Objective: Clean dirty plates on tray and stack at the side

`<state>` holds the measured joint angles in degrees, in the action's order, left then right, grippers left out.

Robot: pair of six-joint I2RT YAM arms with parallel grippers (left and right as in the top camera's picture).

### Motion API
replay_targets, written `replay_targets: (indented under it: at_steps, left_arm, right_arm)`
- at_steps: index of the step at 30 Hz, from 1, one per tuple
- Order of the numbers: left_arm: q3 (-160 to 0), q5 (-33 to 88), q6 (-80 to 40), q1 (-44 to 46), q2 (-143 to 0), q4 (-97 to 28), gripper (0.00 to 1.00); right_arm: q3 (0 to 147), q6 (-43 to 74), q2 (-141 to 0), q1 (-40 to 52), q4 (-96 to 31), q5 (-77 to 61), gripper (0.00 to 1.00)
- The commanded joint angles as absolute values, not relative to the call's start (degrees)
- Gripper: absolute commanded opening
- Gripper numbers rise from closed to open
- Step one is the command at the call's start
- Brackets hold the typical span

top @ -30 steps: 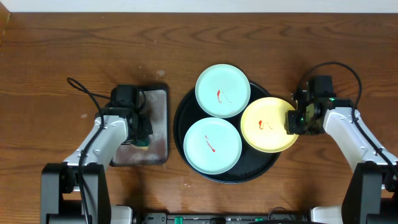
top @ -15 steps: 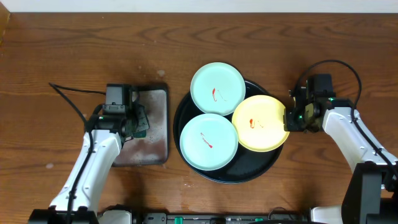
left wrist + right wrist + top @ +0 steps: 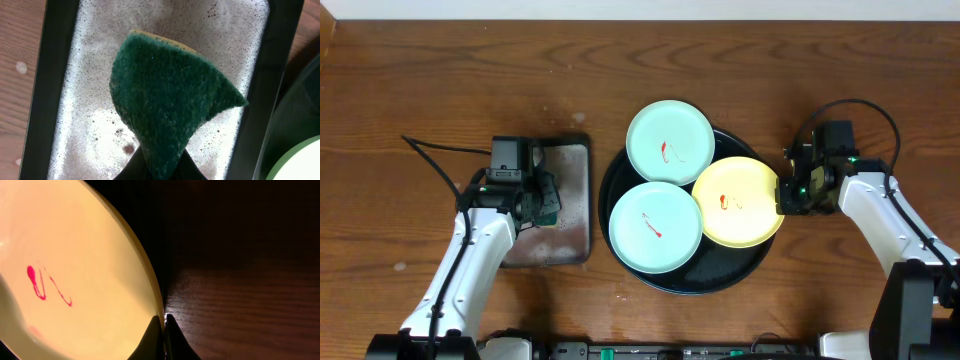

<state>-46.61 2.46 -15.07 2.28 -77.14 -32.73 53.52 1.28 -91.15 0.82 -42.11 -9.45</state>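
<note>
The black round tray (image 3: 620, 180) holds two mint-white plates, one at the back (image 3: 670, 142) and one at the front (image 3: 655, 227), and a yellow plate (image 3: 738, 202) overlapping them on the right. Each bears red smears. My right gripper (image 3: 786, 194) is shut on the yellow plate's right rim; the wrist view shows the fingers (image 3: 163, 322) pinching the rim of the yellow plate (image 3: 75, 270). My left gripper (image 3: 546, 203) is shut on a green sponge (image 3: 167, 100) held above the small grey tray (image 3: 90, 120), which is speckled with small dark spots.
The small grey tray (image 3: 570, 240) lies left of the black tray. A black cable (image 3: 440, 152) trails left from the left arm. The tray's rim and a mint plate's edge (image 3: 300, 160) show at the right of the left wrist view.
The yellow plate has slid a little left as my right gripper shut on its rim. My left arm rose over the grey tray, then held still.
</note>
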Motion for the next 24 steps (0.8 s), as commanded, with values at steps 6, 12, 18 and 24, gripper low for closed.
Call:
replay_targets:
  at_steps: [6,12,18,24]
  left_arm:
    - [-46.2,2.6,-15.3,2.1,-77.4,-31.4,0.07]
    - [-46.7,2.6,-15.4,2.0,-76.4,-29.0,0.08]
    - [-46.7,9.1,-17.9,1.0,-70.6,-23.5,0.07]
    - [-46.7,13.6,-17.6,-1.4,-66.5,-23.3,0.07]
  right_arm:
    - [54.2,1.7,-91.4,1.5,-42.3,-10.5,0.01]
    - [54.2,1.7,-91.4,1.5,-42.4,-10.5,0.01]
    - [54.2,1.7,-91.4,1.5,-42.5,-10.5,0.01]
    - [54.2,1.7,-91.4,1.5,-42.4,-10.5,0.01]
